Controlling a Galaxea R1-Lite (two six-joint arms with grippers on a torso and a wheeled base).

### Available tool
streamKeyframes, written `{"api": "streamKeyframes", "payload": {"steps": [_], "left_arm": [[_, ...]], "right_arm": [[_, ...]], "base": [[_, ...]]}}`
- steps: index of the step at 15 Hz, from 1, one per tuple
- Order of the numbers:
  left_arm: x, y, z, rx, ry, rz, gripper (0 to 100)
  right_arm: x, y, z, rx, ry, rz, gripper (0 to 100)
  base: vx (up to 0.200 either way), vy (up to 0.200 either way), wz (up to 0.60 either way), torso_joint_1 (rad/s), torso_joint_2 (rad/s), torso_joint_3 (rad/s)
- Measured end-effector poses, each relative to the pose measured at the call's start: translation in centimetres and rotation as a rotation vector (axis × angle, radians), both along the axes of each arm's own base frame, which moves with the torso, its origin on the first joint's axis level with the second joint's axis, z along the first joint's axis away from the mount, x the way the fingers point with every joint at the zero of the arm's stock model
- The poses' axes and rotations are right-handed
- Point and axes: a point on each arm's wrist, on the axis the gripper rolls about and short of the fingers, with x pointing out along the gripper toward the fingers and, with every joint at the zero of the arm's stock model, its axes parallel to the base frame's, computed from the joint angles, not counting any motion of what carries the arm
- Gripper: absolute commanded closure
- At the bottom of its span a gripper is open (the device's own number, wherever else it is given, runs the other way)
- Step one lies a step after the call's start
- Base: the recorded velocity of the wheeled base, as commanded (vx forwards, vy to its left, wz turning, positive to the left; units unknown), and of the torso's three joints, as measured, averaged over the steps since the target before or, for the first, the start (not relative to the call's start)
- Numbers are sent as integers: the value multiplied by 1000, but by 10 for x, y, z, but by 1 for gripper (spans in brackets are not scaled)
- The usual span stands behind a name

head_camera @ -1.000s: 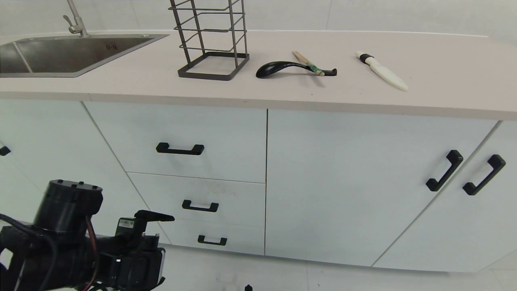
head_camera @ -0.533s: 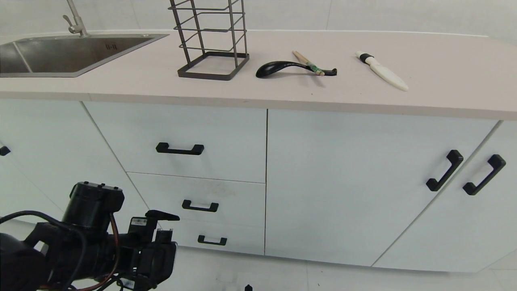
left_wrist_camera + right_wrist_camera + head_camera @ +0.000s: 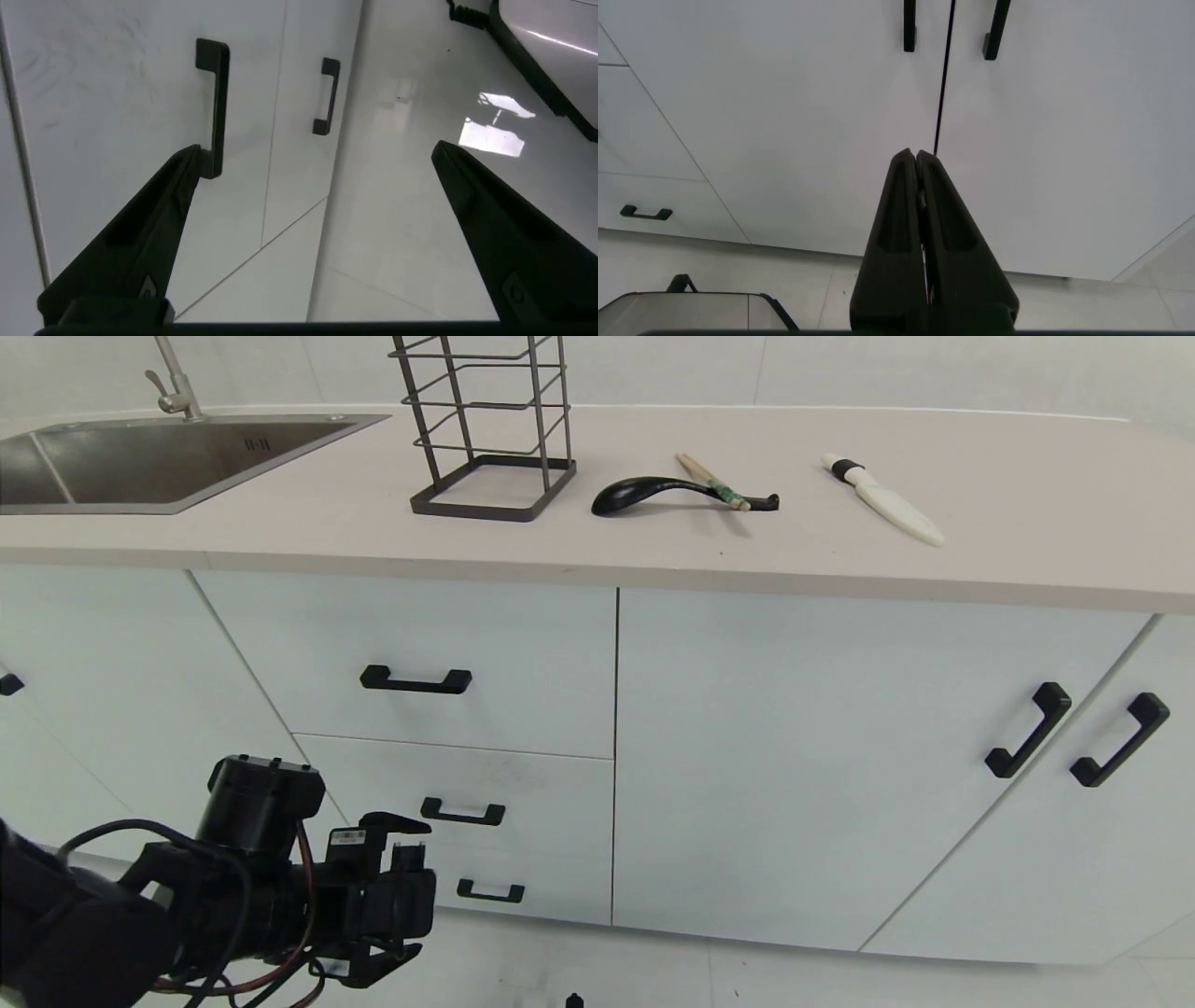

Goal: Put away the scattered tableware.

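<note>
On the counter lie a black ladle (image 3: pixel 644 492), a pair of wooden chopsticks (image 3: pixel 712 482) resting across its handle, and a white knife (image 3: pixel 882 501) with a black band farther right. A dark wire rack (image 3: pixel 490 429) stands to the left of the ladle. My left gripper (image 3: pixel 411 896) hangs low in front of the lower drawers, far below the counter. In the left wrist view it (image 3: pixel 316 154) is open, with nothing between its fingers, facing the drawer fronts. My right gripper (image 3: pixel 915 157) is shut and empty, pointing at the white cabinet doors.
A steel sink (image 3: pixel 56 467) with a tap sits at the counter's left end. Below are three drawers with black handles (image 3: pixel 416 680) and cabinet doors with black handles (image 3: pixel 1027 730). Shiny white floor (image 3: pixel 420 215) lies under the cabinets.
My left arm has moved right and a little down, closer to the lower drawers. The things on the counter have not moved.
</note>
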Motion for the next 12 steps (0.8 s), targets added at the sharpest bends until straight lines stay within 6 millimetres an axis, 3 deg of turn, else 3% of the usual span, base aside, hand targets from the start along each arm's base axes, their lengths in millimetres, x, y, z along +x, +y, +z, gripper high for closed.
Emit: {"api": "streamKeyframes", "payload": {"steps": [12], "left_arm": [[53,-12,-42,-38,-14,63,0]], "right_arm": [[0,0,0,0,0,0,100]], "base": [[0,0,0,0,0,0]]}}
